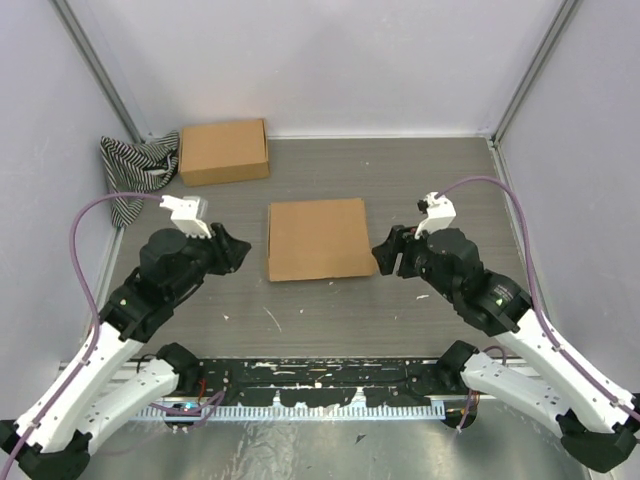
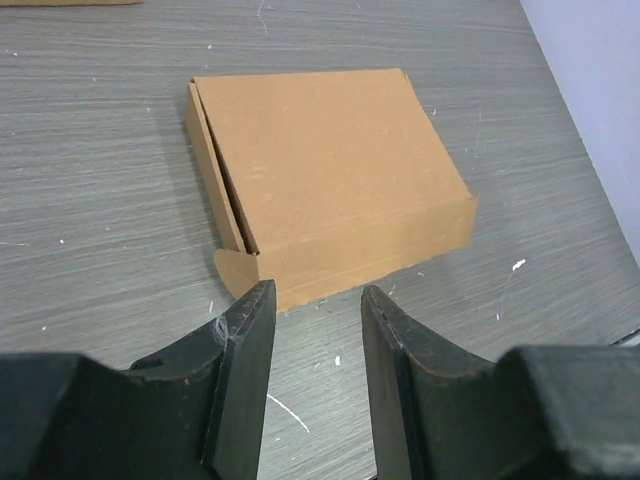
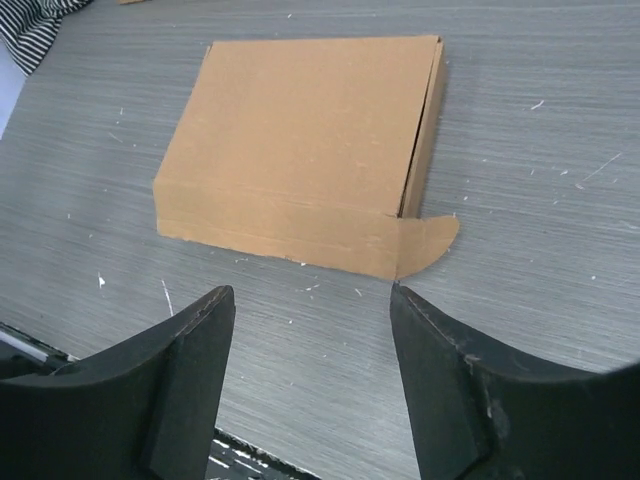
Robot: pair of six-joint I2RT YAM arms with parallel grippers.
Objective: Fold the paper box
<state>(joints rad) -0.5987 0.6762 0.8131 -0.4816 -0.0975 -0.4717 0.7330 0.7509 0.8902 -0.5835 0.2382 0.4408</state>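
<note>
The left claw (image 2: 318,300) is open a moderate way. Its two black fingers hold nothing, and it sits near the left side of the box (image 1: 316,238) without touching it. The right claw (image 3: 310,300) is open wider. It is also empty and sits just off the box's right side.

The box is plain brown cardboard and lies closed and flat between the two claws, in the middle of the grey wood-grain table (image 1: 330,310). A small rounded tab (image 3: 428,240) sticks out from each front corner.

Further back, towards the far left, there is a second brown box (image 1: 223,151). A crumpled black-and-white striped cloth (image 1: 135,165) is right beside it.
</note>
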